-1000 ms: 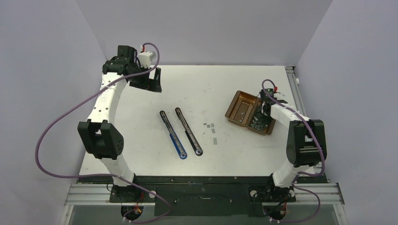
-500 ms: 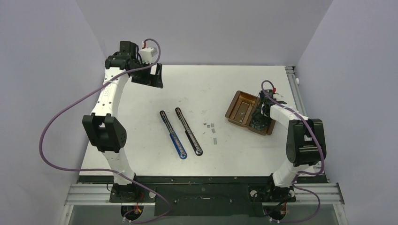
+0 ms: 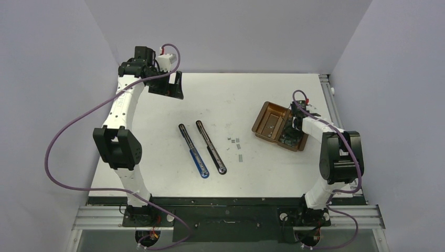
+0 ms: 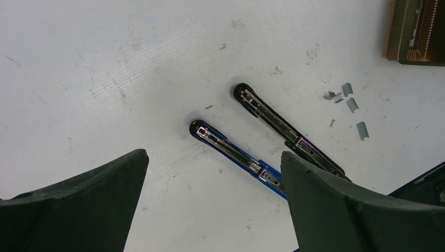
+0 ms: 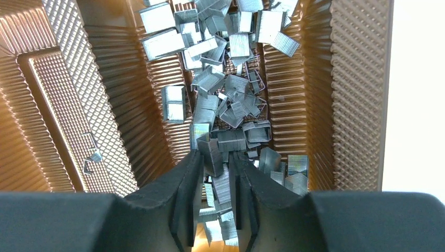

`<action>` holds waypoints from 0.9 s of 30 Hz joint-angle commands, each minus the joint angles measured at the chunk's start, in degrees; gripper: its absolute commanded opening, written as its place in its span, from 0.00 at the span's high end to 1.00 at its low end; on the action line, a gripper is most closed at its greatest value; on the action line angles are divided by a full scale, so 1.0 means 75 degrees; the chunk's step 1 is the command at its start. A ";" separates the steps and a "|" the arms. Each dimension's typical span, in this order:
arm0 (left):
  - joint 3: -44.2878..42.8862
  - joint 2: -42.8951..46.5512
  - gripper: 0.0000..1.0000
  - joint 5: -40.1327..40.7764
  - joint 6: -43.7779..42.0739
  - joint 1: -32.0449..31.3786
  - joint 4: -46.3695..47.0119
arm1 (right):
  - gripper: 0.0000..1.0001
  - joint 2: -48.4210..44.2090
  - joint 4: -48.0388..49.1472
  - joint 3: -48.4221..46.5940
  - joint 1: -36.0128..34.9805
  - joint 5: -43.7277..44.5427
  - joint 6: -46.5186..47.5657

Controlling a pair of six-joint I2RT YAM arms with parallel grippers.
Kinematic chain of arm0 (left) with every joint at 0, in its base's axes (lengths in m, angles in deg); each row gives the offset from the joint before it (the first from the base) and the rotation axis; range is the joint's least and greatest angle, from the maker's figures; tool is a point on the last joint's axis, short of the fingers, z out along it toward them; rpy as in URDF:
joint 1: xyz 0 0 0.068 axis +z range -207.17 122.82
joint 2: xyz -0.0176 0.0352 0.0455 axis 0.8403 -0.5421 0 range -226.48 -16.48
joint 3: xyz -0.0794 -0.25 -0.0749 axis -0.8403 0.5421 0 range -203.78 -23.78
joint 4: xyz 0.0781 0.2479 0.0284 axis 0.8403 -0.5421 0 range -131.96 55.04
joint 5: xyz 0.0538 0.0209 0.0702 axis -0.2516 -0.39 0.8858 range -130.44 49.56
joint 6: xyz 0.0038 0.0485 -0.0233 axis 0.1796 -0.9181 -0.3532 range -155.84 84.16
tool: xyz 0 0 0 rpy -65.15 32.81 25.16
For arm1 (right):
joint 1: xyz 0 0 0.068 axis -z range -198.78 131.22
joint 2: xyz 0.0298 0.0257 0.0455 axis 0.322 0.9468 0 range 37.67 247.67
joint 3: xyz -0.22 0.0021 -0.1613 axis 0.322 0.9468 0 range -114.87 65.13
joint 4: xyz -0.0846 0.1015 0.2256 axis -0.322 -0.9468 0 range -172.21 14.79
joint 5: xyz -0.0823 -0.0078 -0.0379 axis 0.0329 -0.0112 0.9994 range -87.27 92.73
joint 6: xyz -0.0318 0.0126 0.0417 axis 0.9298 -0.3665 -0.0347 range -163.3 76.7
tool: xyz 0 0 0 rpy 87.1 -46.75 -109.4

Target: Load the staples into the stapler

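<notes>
Right gripper (image 5: 216,157) is down in the fuller compartment of the brown ribbed two-compartment plastic tray (image 5: 357,79). Its jaws are drawn narrow on one short strip from the heap of small silver-grey metal staples (image 5: 231,100), and as far as we can see that strip is between the tips, not yet pinched. The left gripper (image 4: 214,157) hangs with its jaws spread wide and holds nothing, above the far left of the white table (image 3: 157,157).

We judge the staples to be very light and stiff, but brittle along their glued joins, so a hard squeeze or a twist could snap a strip. The smooth metal is likely to slip. We would take a strip by its two flat sides near mid-length, with the legs hanging free.

The strips are bright, ridged little blocks of differing lengths, tumbled at all angles. Most lie in the tray, and a few loose ones (image 3: 236,142) lie on the table between the tray and the opened black stapler (image 3: 211,148). Just beside that stapler lies an opened blue stapler (image 3: 193,151), both with their rails showing.
</notes>
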 commanded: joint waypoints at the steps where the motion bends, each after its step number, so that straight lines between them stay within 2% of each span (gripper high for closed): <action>1: -0.0201 0.0217 0.04 -0.0243 0.0039 0.0063 0.0031 | 0.77 -0.0121 0.0035 -0.0019 0.0108 0.0154 0.0025; 12: -0.0216 0.0263 0.04 -0.0243 0.0049 0.0063 0.0031 | 0.88 -0.0539 0.0097 0.0039 0.0111 0.0249 0.0040; 21: -0.0292 0.0298 0.04 -0.0298 0.0069 0.0063 0.0008 | 0.90 -0.1579 -0.0202 0.0154 0.0013 0.0053 0.0092; 27: -0.0255 0.0431 0.04 -0.0310 0.0091 0.0063 -0.0039 | 0.89 -0.2434 -0.0677 0.0142 -0.0596 -0.0191 0.0069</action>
